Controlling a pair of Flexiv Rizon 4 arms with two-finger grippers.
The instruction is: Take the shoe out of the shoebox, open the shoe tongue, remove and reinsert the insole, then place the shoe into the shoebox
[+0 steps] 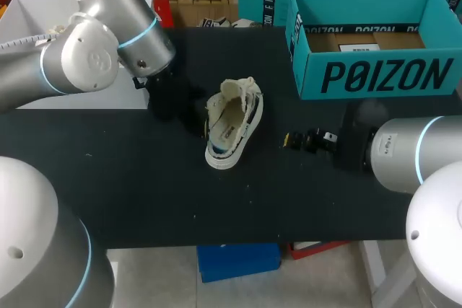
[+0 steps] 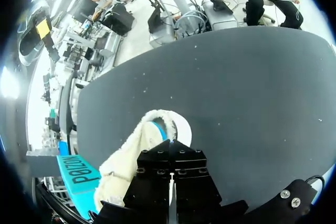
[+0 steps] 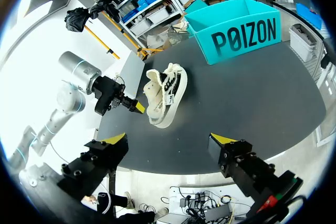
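Dark bench (image 1: pixel 144 178): the shoe (image 1: pixel 232 124) lies mid-bench, outside the teal shoebox (image 1: pixel 375 77) behind it. The left fingers (image 3: pixel 137 107) are at the shoe's heel side; whether they grip it I cannot tell. The right fingers (image 3: pixel 115 139) are spread wide, holding nothing, apart from the shoe

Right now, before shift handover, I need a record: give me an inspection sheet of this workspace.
Surface: black table, a few pale specks.
Job's things: white shoe out on the table; teal shoebox open, no shoe inside, standing apart from the shoe.
Clutter: white box at the table's back left corner.
Pincers: left pincer at the shoe's side, state unclear; right pincer open, short of the shoe.
Cables: nothing seen on the table.
Surroundings: nothing seen reaching over the table.
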